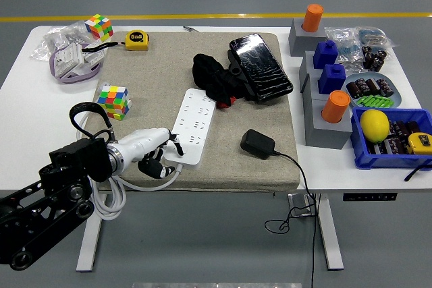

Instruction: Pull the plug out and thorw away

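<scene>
One hand (154, 155), the left, hangs loosely curled and empty at seven o'clock of the power strip (192, 125); the plug (257, 144) lies unplugged at three, wanting a firm grip before discarding.

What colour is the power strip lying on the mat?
The power strip is white, with small dark socket holes; the head view shows it clearly.

Lighting bright, even, overhead. Shadows soft and short under objects. Glare on the black wrapped pack (260, 67), upper centre. Desk (20, 79) white, near overexposed. Focus sharp throughout; slight blur on arm, lower left.
</scene>
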Controlling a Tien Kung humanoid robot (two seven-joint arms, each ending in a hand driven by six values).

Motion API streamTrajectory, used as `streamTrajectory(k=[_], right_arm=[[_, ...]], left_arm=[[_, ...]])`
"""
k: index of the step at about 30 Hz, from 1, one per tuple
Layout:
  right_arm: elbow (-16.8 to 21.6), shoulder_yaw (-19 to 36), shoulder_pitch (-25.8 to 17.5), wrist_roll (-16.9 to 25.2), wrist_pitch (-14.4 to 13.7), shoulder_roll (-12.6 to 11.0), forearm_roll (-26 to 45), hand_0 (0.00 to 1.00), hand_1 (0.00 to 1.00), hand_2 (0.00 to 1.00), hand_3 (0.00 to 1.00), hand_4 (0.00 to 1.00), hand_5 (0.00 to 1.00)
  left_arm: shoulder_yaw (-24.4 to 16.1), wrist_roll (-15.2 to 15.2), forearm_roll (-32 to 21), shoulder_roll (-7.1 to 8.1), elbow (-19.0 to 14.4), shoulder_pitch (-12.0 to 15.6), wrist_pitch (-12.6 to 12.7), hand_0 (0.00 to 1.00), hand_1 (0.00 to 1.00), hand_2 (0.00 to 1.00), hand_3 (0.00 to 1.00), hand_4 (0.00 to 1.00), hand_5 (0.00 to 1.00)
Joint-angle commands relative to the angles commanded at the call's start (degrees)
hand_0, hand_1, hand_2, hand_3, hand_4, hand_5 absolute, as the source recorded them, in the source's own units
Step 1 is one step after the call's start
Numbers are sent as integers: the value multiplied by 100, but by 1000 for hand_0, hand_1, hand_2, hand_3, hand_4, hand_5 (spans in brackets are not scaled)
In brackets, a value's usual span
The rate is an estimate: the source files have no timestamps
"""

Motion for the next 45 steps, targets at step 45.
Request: streamTrajectory(k=[45], right_arm=[[13, -19, -17, -1, -13, 7, 17, 566, 650, 670, 570, 970, 491]], left_arm=[[114, 180, -134, -67, -5, -13, -122, 82, 84, 132, 739, 718, 2]])
